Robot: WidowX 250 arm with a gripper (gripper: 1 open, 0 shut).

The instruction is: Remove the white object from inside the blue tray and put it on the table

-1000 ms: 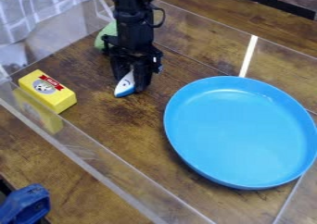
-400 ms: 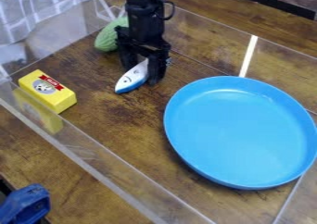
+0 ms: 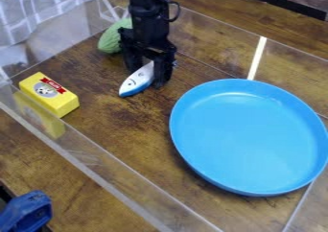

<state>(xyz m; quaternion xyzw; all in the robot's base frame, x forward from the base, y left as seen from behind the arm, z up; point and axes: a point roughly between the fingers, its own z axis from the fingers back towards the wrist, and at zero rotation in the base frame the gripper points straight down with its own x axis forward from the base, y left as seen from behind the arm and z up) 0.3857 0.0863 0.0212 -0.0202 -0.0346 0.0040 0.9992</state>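
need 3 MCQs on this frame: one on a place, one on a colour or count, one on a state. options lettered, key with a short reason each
1. Where does the small tapered white plastic piece lie?
A. inside the round blue plastic tray
B. on the dark wood-grain table, left of the tray
C. on top of the yellow box

2. What colour is the small box near the table's left edge?
A. yellow
B. red
C. white

3. How does the black gripper stand?
A. shut on the white piece, lifted high
B. shut with nothing in it
C. open, low beside the white piece

Key: 1 B, the piece rests on bare wood and the round shallow blue tray holds nothing. 2 A, its top and sides are yellow. 3 C, the fingers stand apart by the lying piece.
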